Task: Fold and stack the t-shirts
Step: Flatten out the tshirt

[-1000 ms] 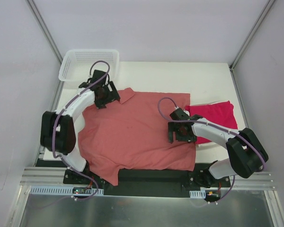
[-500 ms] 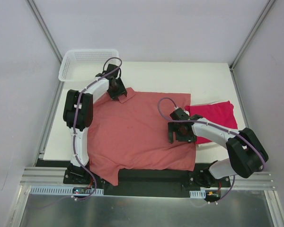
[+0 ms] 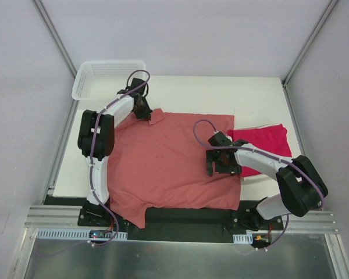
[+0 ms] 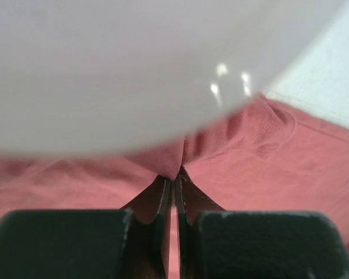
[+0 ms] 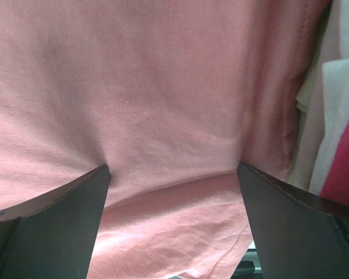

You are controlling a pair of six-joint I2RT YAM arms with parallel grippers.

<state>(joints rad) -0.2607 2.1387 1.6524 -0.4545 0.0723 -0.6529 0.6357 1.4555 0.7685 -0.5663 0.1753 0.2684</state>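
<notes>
White tabletop (image 3: 221, 93), pale grey walls (image 3: 180, 35); left jaws clamped on salmon t-shirt (image 3: 168, 168), right jaws apart.

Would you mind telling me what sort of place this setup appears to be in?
Probably a robotics lab cell, not a home: a white table boxed in by plain walls, two arms bolted to a metal rail.

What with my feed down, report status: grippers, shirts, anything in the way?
Left gripper shut on salmon-pink t-shirt, far-left corner. Right gripper open, fingers on its right edge. Crimson t-shirt beside it, right. Basket far-left, apart from shirts.
</notes>
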